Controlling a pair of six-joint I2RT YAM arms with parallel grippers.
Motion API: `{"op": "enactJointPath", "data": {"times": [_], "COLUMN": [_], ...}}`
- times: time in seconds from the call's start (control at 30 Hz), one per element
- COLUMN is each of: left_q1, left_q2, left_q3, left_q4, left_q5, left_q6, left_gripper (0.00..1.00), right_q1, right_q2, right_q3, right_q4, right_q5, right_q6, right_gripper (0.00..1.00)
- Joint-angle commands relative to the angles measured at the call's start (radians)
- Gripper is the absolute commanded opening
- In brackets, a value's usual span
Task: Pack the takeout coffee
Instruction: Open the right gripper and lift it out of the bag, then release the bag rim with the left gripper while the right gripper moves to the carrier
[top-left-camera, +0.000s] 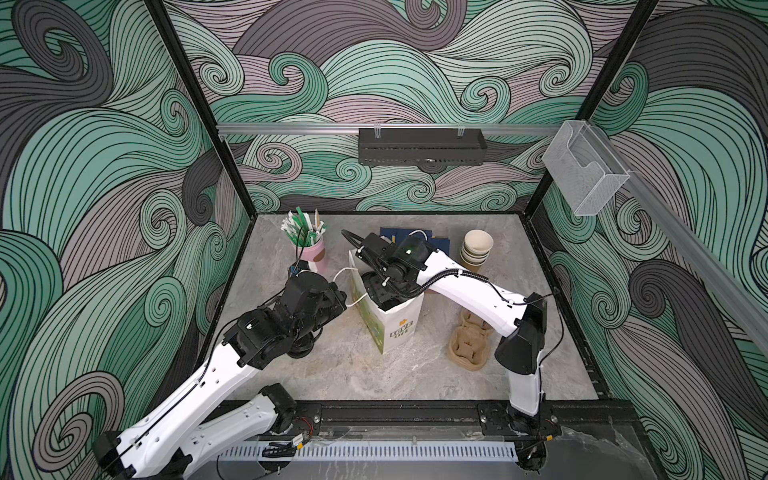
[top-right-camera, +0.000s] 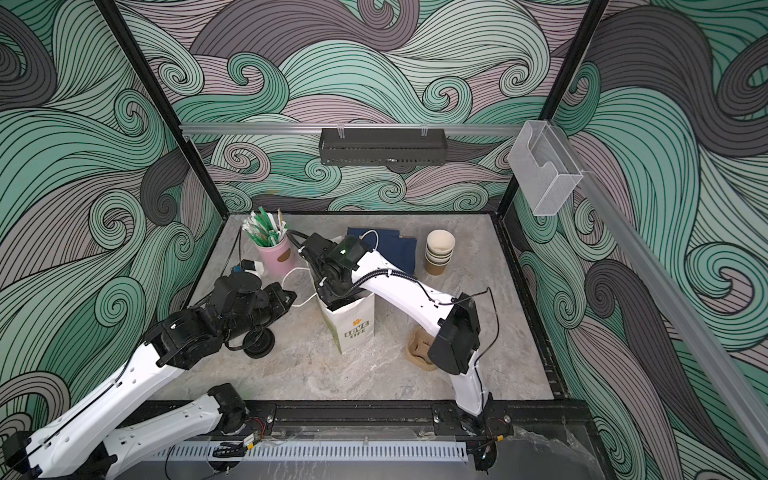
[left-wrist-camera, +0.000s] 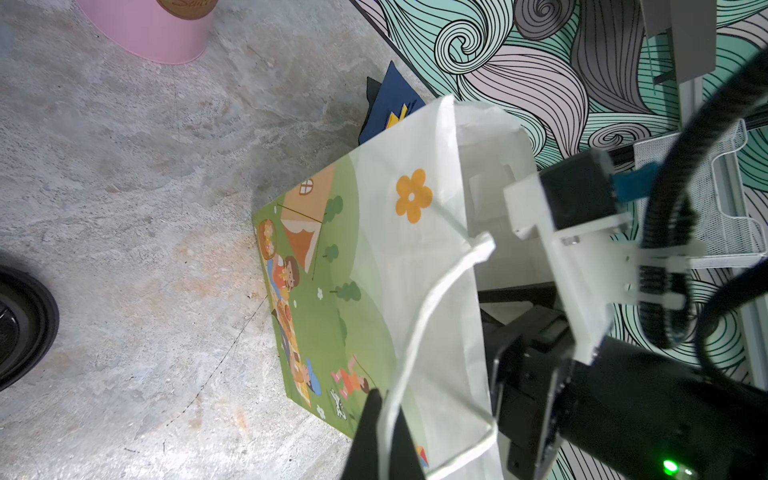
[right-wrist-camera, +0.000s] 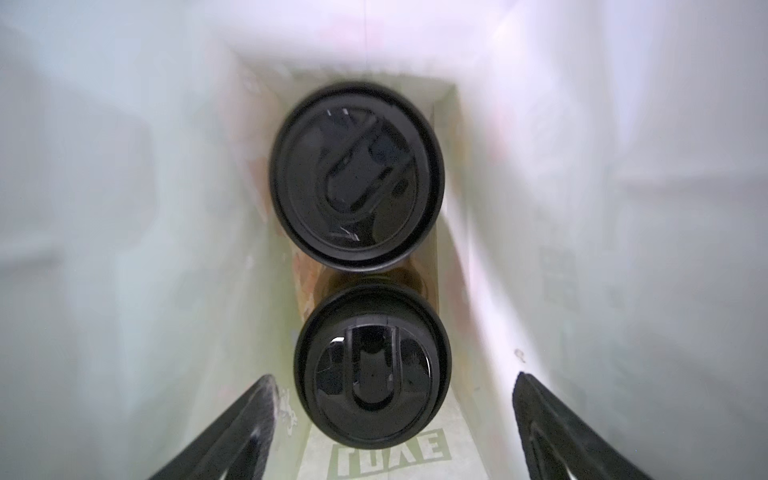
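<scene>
**mug_nerd:** ok so what's the right gripper up to? On the right wrist cam I just see its fingers splayed out.

**bagboy:** yep, jaws wide apart, nothing pinched. It's down inside the paper bag. The near lidded cup sits below the gap between the fingers, and neither finger touches it as far as I can see. The far lidded cup stands right next to it on the bag floor. Both are upright, black sip lids facing up. Something brown shows between them, can't tell what.

**mug_nerd:** and the left gripper?

**bagboy:** pinched tight on the bag's white cord handle, just off the bag's side. In both top views the bag stands upright around the middle of the table, with the right arm dipping into its mouth.

**mug_nerd:** anything else lying around?

**bagboy:** the pink pot of straws is behind the left gripper. The stack of lidless cups is at the back right. Flat navy bags lie behind the paper bag. Pulp cup carriers sit just right of it, partly under the right arm, and the loose black lids are under the left arm.
</scene>
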Motion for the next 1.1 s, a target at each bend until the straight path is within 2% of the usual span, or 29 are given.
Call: {"op": "enactJointPath", "data": {"times": [0.0, 0.27, 0.37, 0.5, 0.6, 0.7, 0.8, 0.87, 0.93, 1.0, 1.07], "left_q1": [-0.002, -0.002, -0.002, -0.002, -0.002, -0.002, -0.002, -0.001, -0.002, -0.002, -0.001], "left_q2": [0.001, -0.003, -0.006, -0.018, -0.031, -0.051, -0.081, -0.099, -0.108, -0.112, -0.115], "left_q3": [0.031, 0.036, 0.038, 0.059, 0.090, 0.124, 0.133, 0.135, 0.139, 0.145, 0.150], "left_q4": [-0.009, -0.015, -0.008, -0.012, -0.015, -0.026, -0.021, -0.019, -0.027, -0.047, -0.072], "left_q5": [0.002, -0.014, -0.018, -0.052, -0.072, -0.111, -0.167, -0.194, -0.210, -0.225, -0.246], "left_q6": [0.016, 0.021, 0.037, 0.073, 0.120, 0.162, 0.185, 0.196, 0.201, 0.201, 0.196], "left_gripper": [0.00, 0.00, 0.14, 0.39, 0.50, 0.57, 0.60, 0.62, 0.62, 0.62, 0.62], "right_q1": [0.004, 0.010, 0.011, 0.026, 0.042, 0.044, 0.036, 0.006, -0.051, -0.131, -0.212], "right_q2": [-0.057, -0.125, -0.166, -0.258, -0.385, -0.542, -0.710, -0.811, -0.884, -0.935, -0.968], "right_q3": [0.052, 0.111, 0.136, 0.152, 0.065, -0.078, -0.238, -0.357, -0.452, -0.540, -0.631], "right_q4": [-0.016, 0.033, 0.055, 0.106, 0.179, 0.244, 0.271, 0.246, 0.179, 0.107, 0.049], "right_q5": [0.037, 0.039, 0.022, -0.047, -0.085, -0.047, 0.103, 0.226, 0.279, 0.255, 0.183], "right_q6": [-0.004, -0.047, -0.068, -0.148, -0.217, -0.229, -0.185, -0.098, 0.011, 0.111, 0.189], "right_gripper": [0.89, 0.87, 0.86, 0.84, 0.83, 0.83, 0.83, 0.81, 0.80, 0.79, 0.78]}}
